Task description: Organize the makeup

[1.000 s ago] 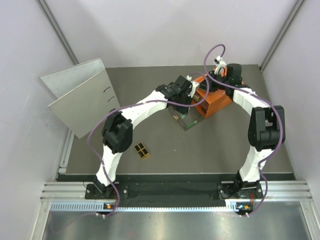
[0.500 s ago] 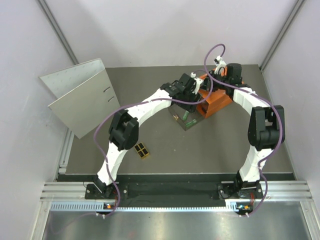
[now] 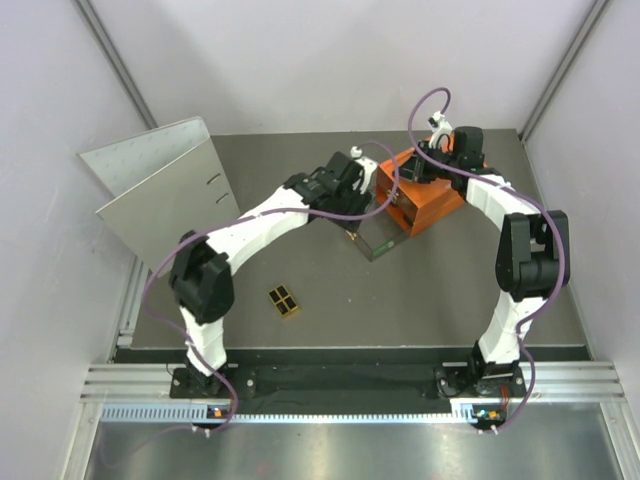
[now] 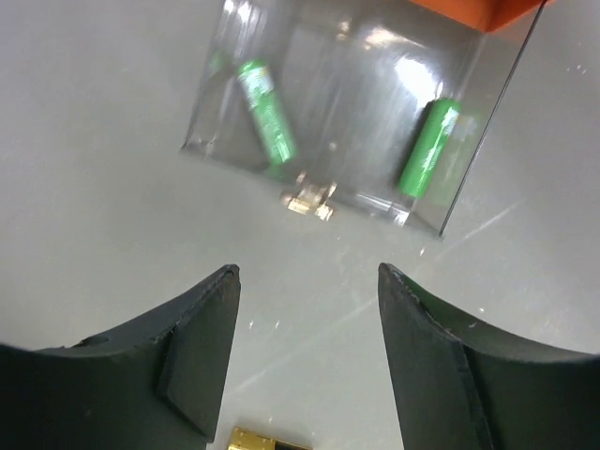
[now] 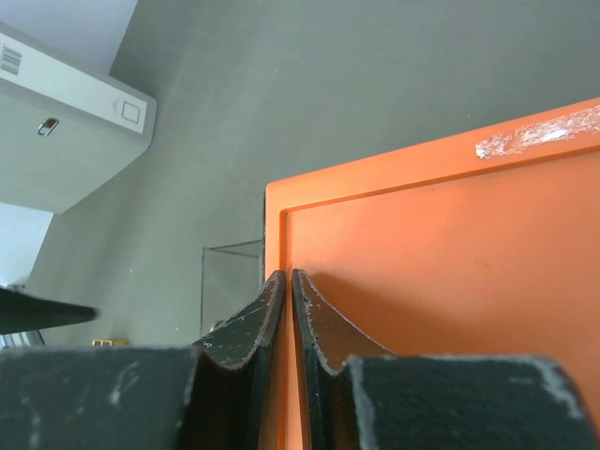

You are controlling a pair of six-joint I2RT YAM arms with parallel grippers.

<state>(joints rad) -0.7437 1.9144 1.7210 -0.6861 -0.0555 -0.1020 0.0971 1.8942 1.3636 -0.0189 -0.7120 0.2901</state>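
Two green sticks, both in the clear drawer open before the orange box. In the left wrist view, the first stick slants far-left to near-right. The second stick slants the opposite way, so their long axes close toward the drawer's near edge.

Palette: on the counter, well apart from the drawer, square, set askew to the counter's edge.

Left jaws: spread, empty, above the counter before the drawer.

Right jaws: pressed together on nothing, at the box's top edge.

Step, as I judge it: sticks stowed, palette outstanding. Your next move calls for reaching back and squaring the left jaws to the palette's sides.
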